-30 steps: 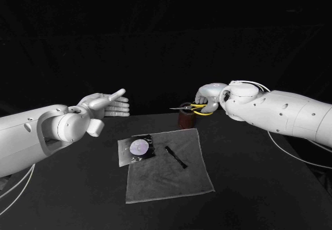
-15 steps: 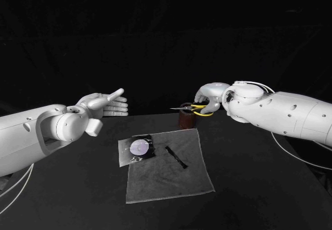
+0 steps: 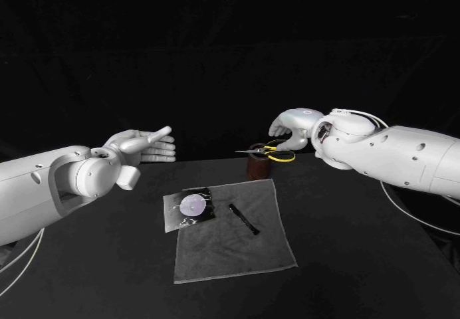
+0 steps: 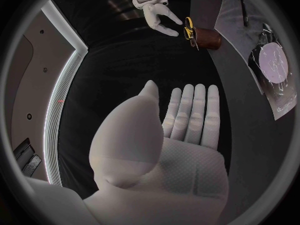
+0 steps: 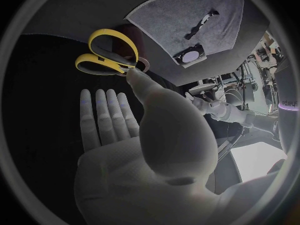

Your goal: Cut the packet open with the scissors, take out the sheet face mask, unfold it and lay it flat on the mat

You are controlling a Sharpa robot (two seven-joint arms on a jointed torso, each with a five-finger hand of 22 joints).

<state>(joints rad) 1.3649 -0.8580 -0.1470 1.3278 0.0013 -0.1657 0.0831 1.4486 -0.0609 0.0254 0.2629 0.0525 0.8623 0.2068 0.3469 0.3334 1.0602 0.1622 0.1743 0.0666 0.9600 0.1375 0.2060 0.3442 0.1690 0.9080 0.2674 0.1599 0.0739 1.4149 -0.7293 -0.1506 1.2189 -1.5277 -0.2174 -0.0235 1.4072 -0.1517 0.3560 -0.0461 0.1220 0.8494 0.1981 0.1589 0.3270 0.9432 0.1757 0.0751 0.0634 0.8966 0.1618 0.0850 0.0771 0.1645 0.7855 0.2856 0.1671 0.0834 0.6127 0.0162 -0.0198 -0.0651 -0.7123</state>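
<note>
Right hand (image 3: 292, 128), upper right of ctr in head view: flat and empty, fingers straight and side by side, thumb out. In the right wrist view (image 5: 137, 155) the thumb tip sits just beside the yellow handles of the scissors (image 5: 94, 65); contact cannot be confirmed.

Left hand (image 3: 143, 145), left of ctr: also flat and empty, fingers straight, thumb apart, raised over the table (image 3: 364, 252), well apart from all items.

Surroundings:
- Brown cup (image 3: 258, 169), just below the right hand, at the mat's far edge. It holds the scissors (image 3: 270, 153), approx. level across its mouth, blades toward frame left, handles toward the hand.
- Grey mat (image 3: 234, 246), lower ctr, spread flat.
- Black stick-shaped item (image 3: 243, 218) on the mat, right of the packet; type not discernible.

Packet (image 3: 189, 207): on the mat's upper-left corner, partly overhanging its left edge. It lies btwn the two hands, below both in frame, nearer the left hand, touched by neither. The cup with the scissors lies btwn the right hand and the packet.
</note>
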